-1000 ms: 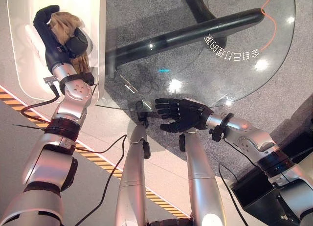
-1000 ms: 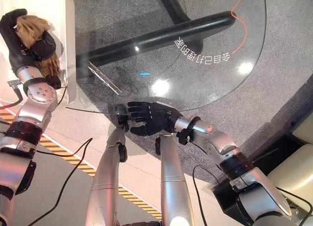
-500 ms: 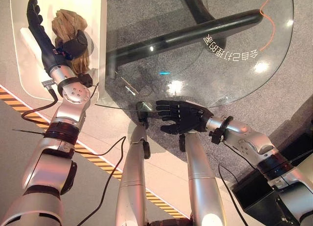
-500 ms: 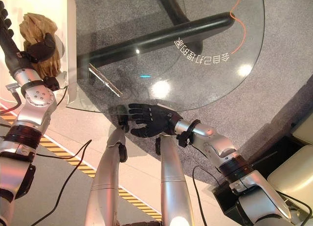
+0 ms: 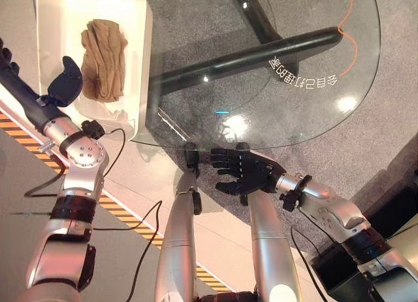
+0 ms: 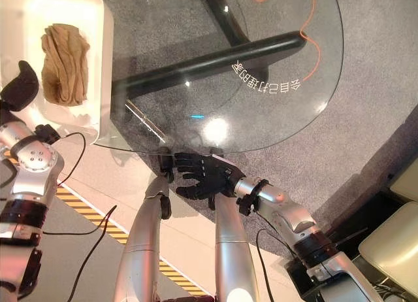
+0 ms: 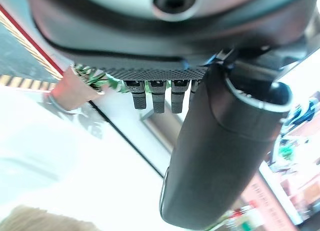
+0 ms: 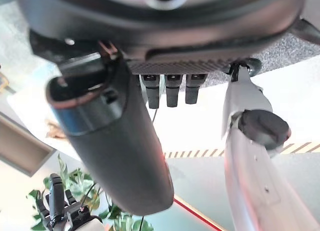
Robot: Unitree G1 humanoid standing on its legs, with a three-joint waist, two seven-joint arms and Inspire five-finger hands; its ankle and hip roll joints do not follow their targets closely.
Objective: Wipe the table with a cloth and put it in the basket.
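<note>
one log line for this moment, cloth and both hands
cloth: lying in basket, free of both hands | left hand: open, beside cloth | right hand: open, at near edge of table

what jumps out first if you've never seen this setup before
The tan cloth lying crumpled in the white basket at the upper left catches the eye first, with the left hand open beside it. Next comes the round glass table, see-through down to its dark base, with the right hand open at its near edge.
</note>
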